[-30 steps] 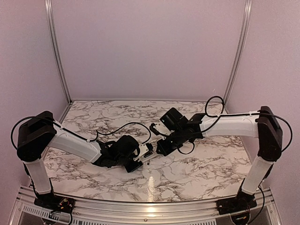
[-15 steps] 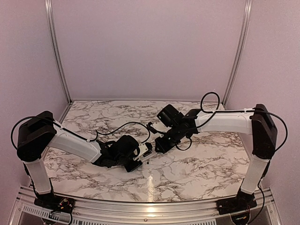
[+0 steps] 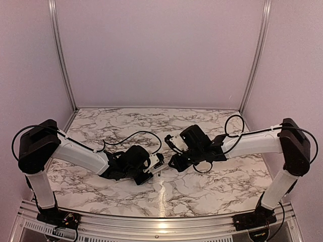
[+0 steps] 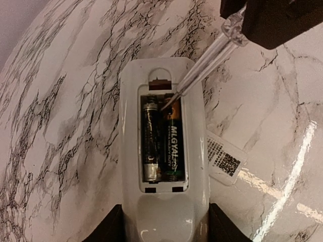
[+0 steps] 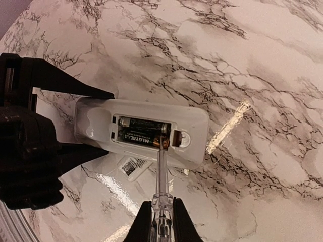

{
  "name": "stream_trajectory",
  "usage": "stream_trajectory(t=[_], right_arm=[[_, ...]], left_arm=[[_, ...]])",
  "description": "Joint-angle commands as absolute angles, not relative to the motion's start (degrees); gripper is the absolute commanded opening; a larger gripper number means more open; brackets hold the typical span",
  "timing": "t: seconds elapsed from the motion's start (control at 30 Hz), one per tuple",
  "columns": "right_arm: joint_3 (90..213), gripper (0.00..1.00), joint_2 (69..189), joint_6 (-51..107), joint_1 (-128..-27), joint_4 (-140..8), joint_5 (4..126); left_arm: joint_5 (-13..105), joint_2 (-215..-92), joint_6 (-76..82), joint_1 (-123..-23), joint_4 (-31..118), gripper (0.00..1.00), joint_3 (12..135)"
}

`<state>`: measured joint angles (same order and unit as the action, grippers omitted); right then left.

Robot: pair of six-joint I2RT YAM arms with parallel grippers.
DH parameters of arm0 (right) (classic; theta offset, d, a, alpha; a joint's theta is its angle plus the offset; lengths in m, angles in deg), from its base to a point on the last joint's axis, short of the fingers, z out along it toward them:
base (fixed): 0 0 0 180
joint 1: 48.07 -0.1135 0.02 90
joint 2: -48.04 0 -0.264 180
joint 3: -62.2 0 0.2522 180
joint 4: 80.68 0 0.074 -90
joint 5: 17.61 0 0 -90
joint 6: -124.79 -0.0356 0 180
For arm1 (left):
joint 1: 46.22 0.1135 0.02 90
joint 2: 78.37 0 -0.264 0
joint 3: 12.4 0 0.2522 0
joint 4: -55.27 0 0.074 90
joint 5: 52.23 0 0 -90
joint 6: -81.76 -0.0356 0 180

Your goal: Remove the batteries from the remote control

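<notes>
Remote control [image 4: 197, 146] — slim white plastic bar with rounded corners, smooth and slightly glossy, back face up near the middle of the table [image 4: 60, 101], between the two arms; whether it rested on the surface or sat just above it could not be told. The table top was polished, marble-patterned, white veined with grey-black. An open rectangular recess in the remote, dark inside, held the batteries [image 4: 162, 141]: two small dark cylinders seated side by side lengthwise, one plain and shiny, the other bearing pale lettering and a coppery band at one end. The left gripper [image 4: 164, 227], black and matte, was clamped across one short end of the remote, one finger on each long edge. The right gripper [image 5: 161, 222] was closed on a rod [image 5: 160, 176] — thin and straight, with a clear faceted grip section narrowing to a grey shaft. The rod's tip was in the recess at the banded end of the lettered battery, the end farther from the left gripper. A cover piece [image 4: 224, 159], flat white plastic with a printed black-and-white label, lay on the table just beside the remote's long edge, partly tucked under it.
</notes>
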<state>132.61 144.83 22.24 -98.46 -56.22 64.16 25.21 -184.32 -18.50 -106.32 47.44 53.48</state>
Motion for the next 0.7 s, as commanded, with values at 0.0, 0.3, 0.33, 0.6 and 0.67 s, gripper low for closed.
stream_trajectory(t=[0.0,0.3,0.33,0.6,0.67], right_arm=[[126.6,0.0,147.8,19.1,-100.6,-61.6,66.1],[119.7,0.0,145.4,18.0,-103.9,-72.6,71.4],[118.9,0.0,145.1,17.9,-104.1,-73.9,71.8],[112.0,0.0,141.3,18.3,-106.0,-82.6,78.8],[110.9,0.0,140.5,18.4,-106.5,-83.7,80.2]], left_arm=[[33.8,-183.0,-20.1,-108.2,53.0,0.0,54.1],[33.5,-183.6,-19.8,-108.1,52.7,0.0,54.4],[33.5,-183.6,-19.7,-108.1,52.7,0.0,54.4],[34.2,-183.6,-19.1,-107.7,52.5,0.0,54.7],[34.4,-183.7,-19.0,-107.5,52.5,0.0,54.8]])
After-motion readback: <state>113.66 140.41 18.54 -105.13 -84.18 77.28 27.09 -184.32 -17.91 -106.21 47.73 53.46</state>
